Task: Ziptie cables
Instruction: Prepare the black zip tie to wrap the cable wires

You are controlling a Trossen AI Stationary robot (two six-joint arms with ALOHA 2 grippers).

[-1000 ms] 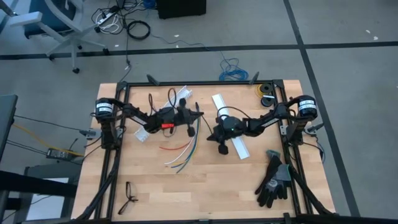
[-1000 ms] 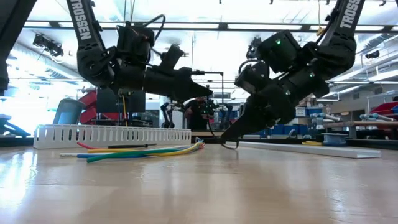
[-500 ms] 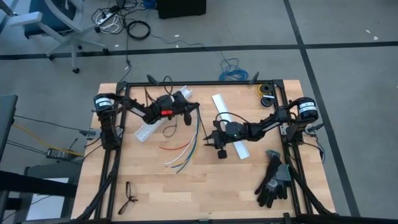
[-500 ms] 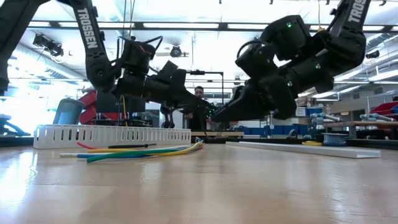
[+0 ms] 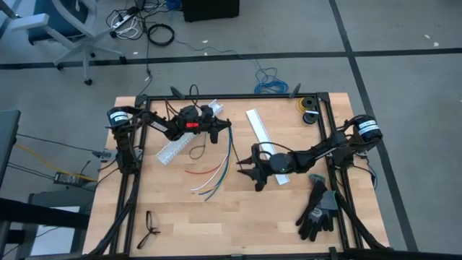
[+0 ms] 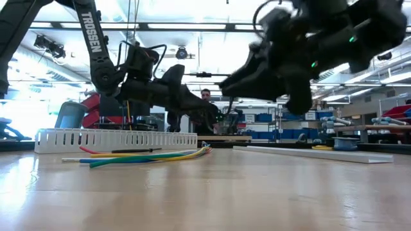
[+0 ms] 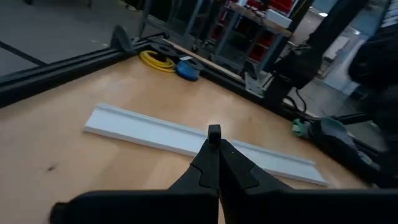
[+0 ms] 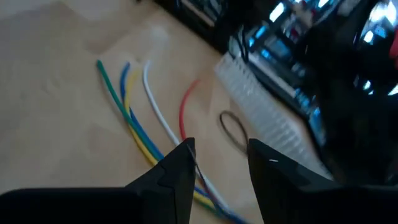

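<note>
Hovering spread right end effector (image 5: 246,169), the cables (image 5: 214,173) on the table just beside its fingertips.

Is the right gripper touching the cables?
Touching the dark one. The low view shows the right gripper well above the other cables on the table; the high view places it beside them.

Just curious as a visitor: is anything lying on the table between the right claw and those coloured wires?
No. In the high view the stretch between the right gripper and the cables is bare wood under a dark cable; the right wrist view shows the wires just past its open fingers.
</note>
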